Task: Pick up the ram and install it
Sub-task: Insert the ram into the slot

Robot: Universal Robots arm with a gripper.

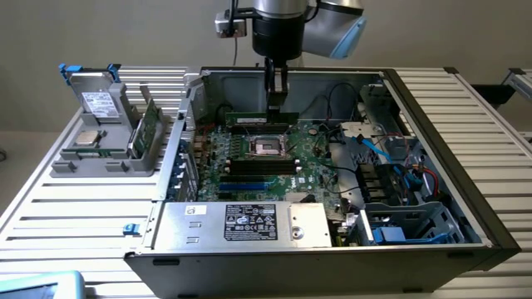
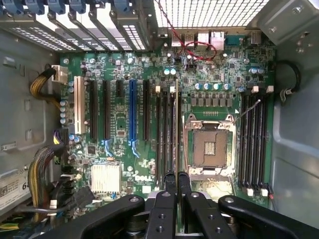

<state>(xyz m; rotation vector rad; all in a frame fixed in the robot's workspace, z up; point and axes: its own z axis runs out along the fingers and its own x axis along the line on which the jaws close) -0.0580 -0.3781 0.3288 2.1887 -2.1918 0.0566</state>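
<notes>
The ram (image 1: 260, 119) is a narrow green stick held level inside the open computer case (image 1: 432, 112), just over the far memory slots behind the empty processor socket (image 1: 268, 147). My gripper (image 1: 277, 107) comes straight down from above and is shut on the ram's upper edge. In the wrist view the ram (image 2: 177, 124) appears edge-on as a thin line running away from my black fingers (image 2: 170, 181), beside the dark memory slots (image 2: 165, 129) next to the socket (image 2: 209, 149). Whether its lower edge sits in a slot I cannot tell.
A grey holder (image 1: 75, 167) on the exterior view's left carries a boxy drive (image 1: 101, 103), a silver chip (image 1: 87, 137) and another green board (image 1: 148, 128). The power supply (image 1: 241, 224) fills the left part of the case's near side. Cables and drive cages (image 1: 399, 180) crowd the exterior view's right.
</notes>
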